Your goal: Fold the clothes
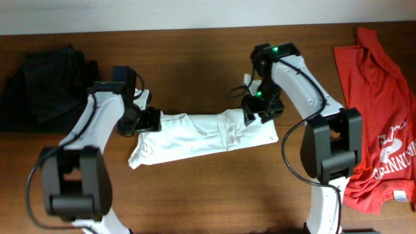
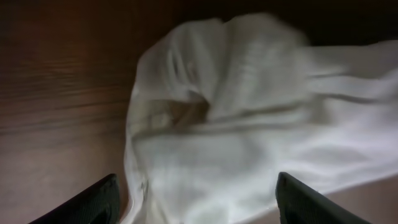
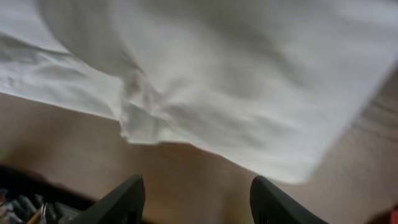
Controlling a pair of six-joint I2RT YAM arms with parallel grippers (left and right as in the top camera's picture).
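A white T-shirt [image 1: 201, 138] lies folded into a long crumpled strip across the middle of the brown table. My left gripper [image 1: 147, 121] is at its left end, open, with white cloth [image 2: 236, 124] between the fingers [image 2: 196, 202] but not pinched. My right gripper [image 1: 255, 112] is at the strip's upper right end, open and empty over the white cloth. A red T-shirt with white lettering [image 1: 380, 117] lies spread at the far right.
A black garment [image 1: 45, 81] is heaped at the back left of the table [image 1: 195, 58]. The far table edge meets a pale wall at the top. The red shirt lies along the right side of the table.
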